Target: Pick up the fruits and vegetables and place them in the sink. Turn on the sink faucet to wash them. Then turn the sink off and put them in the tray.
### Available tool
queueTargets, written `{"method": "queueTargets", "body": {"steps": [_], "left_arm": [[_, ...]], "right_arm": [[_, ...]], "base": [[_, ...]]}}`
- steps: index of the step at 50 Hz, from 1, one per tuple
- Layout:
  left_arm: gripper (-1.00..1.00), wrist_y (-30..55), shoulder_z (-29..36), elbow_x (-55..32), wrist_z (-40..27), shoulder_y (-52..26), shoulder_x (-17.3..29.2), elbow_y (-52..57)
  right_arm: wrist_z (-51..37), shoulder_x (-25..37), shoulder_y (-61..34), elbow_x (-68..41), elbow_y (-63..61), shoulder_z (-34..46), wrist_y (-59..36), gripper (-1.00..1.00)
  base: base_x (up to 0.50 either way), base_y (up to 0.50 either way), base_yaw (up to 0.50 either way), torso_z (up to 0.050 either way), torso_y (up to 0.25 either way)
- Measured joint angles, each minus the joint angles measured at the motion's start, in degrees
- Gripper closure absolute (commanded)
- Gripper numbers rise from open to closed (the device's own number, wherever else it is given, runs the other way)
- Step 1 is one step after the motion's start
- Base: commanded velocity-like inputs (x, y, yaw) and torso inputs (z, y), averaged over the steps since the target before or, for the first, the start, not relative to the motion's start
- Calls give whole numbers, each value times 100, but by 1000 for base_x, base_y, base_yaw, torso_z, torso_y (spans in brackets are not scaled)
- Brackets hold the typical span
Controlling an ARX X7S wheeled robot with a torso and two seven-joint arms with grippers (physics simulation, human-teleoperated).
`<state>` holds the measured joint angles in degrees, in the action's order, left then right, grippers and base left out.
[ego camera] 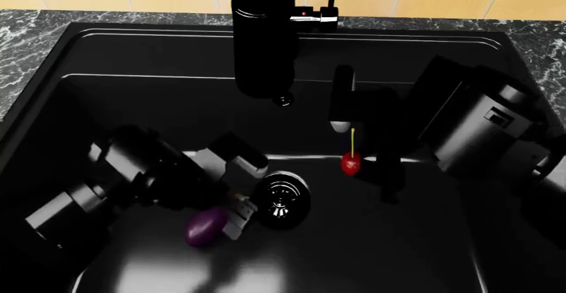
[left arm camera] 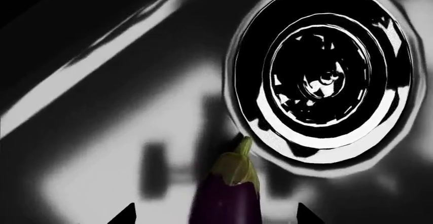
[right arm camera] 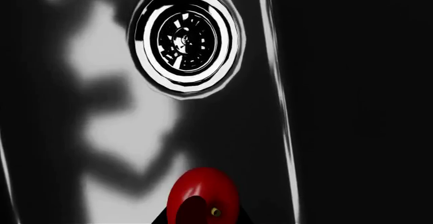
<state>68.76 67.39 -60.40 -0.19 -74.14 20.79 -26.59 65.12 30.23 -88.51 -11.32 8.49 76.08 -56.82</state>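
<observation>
Both arms reach down into the sink [ego camera: 106,61]. The left gripper [ego camera: 232,215], fingers apart around the eggplant [ego camera: 205,227] left of the drain [ego camera: 281,200], may nudge it away. The right gripper [ego camera: 346,148] seems to pinch the cherry [ego camera: 350,164]; it could slip and roll toward the drain.

Head view is running dim overall: the sink [ego camera: 106,54] is reading near-black, w/ soft grey sheen pooling on its floor at the near edge. Thin bright lines are catching along the basin's rim & back wall. The faucet [ego camera: 264,34] is showing as a dark silhouette w/ faint gloss. The cherry [ego camera: 350,164] & eggplant [ego camera: 205,226] are glowing as the only colour in the sink. Wrist views are giving harsh contrast: the drain [left arm camera: 323,77] is throwing wavy, warped white glare rings, & blurry dark shadows are lying across the pale floor. The eggplant's skin [left arm camera: 226,203] is looking sharp; reflections are looking smeared.
</observation>
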Motion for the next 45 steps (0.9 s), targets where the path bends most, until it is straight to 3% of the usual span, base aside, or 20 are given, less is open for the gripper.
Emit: {"method": "queueTargets", "body": {"steps": [9, 10, 31, 45], "left_arm": [[-100, 18, 67, 21, 44, 37, -40, -131], [100, 19, 71, 21, 48, 42, -42, -140], [100, 2, 74, 34, 33, 91, 7, -50], [100, -17, -391, -285, -652, -1, 564, 1181]], "right_arm": [[-14, -8, 2, -5, 21, 9, 7, 100], [-16, -9, 3, -5, 26, 10, 10, 100], [-46, 16, -13, -34, -4, 4, -13, 100], [-76, 134, -100, -66, -211, -45, -177, 100]], "base": [[0, 0, 0, 0, 0], [0, 0, 0, 0, 0], [0, 0, 0, 0, 0], [0, 0, 0, 0, 0]]}}
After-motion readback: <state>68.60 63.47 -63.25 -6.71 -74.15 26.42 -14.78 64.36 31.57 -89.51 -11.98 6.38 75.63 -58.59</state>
